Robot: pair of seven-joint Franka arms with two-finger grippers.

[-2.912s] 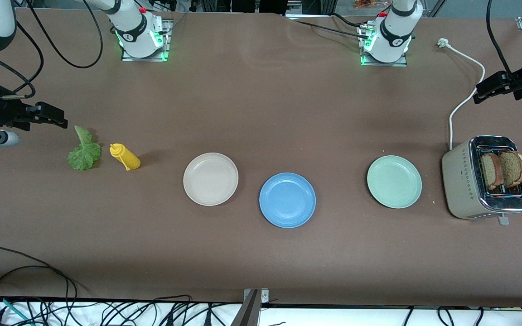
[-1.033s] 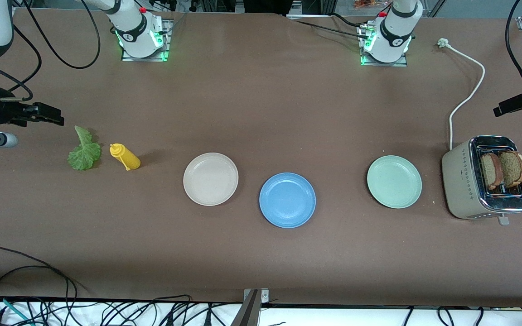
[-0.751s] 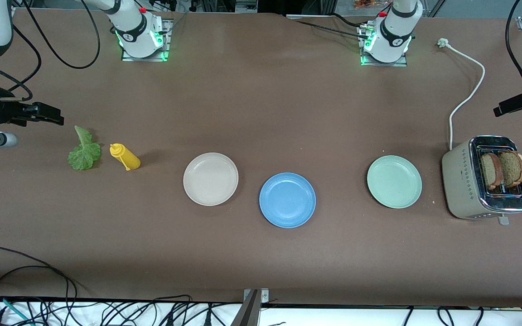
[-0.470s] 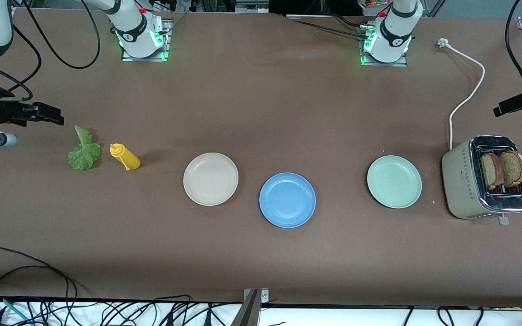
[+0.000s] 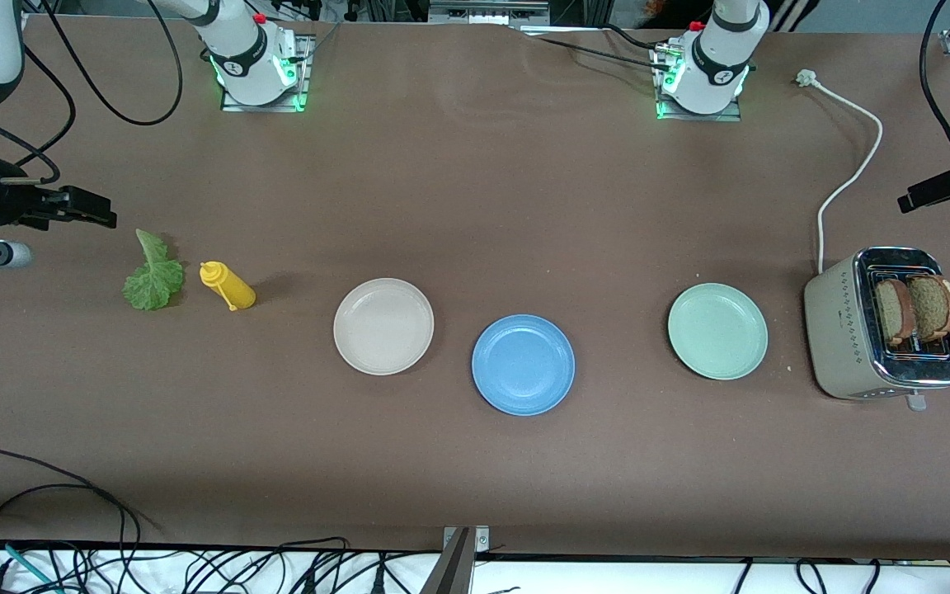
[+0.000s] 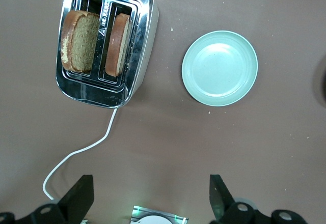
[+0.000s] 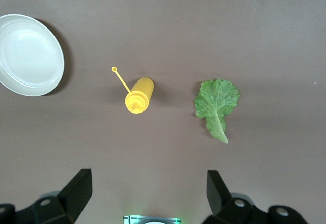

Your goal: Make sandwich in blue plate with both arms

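Even overhead light, sharp pictures, soft shadows.
The brown counter (image 5: pixel 475 206) was evenly lit from above. The yellow bottle (image 5: pixel 228 285) cast a faint shadow toward the left arm's end. The toaster (image 5: pixel 883 326) showed bright glare along its chrome top, and green lamps glowed at both arm bases. Nothing looked blurred in any view.

Three plates sit on the table: a blue plate (image 5: pixel 523 364), a beige plate (image 5: pixel 383 326) beside it, a green plate (image 5: pixel 717 331) beside it toward the toaster (image 5: pixel 846 330). One toaster holds two bread slices (image 5: pixel 916 308). One lettuce leaf (image 5: pixel 152 276), one yellow bottle (image 5: pixel 228 285). Two grippers.
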